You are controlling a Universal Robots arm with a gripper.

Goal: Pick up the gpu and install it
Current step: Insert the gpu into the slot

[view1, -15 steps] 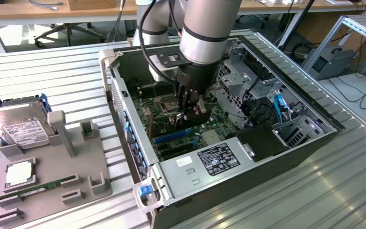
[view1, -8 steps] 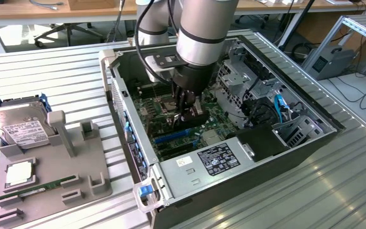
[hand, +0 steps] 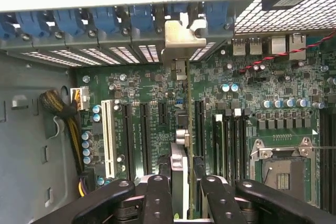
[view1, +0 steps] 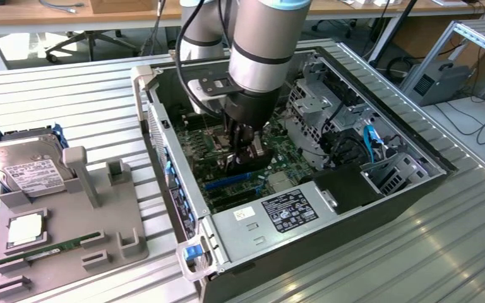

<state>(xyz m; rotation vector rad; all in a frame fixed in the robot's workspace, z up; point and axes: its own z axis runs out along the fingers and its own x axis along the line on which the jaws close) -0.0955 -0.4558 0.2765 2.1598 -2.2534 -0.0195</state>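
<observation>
The gpu (hand: 181, 145) stands on edge between the gripper's (hand: 182, 184) two fingers, its thin board running straight out ahead of them over the motherboard (hand: 247, 114). Its silvery-beige bracket (hand: 181, 38) is at the far end from the jaws, up against the row of blue slot latches (hand: 105, 19) on the rear wall of the computer case (view1: 327, 221). The jaws are part-way closed and clamp the card from both sides, one black finger (hand: 157, 198) on each face of the board. In the exterior view the gripper (view1: 244, 165) is lowered deep inside the open case, with the card still held above the expansion slots (hand: 144, 135), not yet seated. Beyond the jaws to one side lie the memory slots and the processor socket (hand: 283, 169). Outside the case, toward the exterior view's left, a grey holder tray (view1: 65, 233) carries a hard drive (view1: 23, 167) and a green RAM stick (view1: 48, 249).
</observation>
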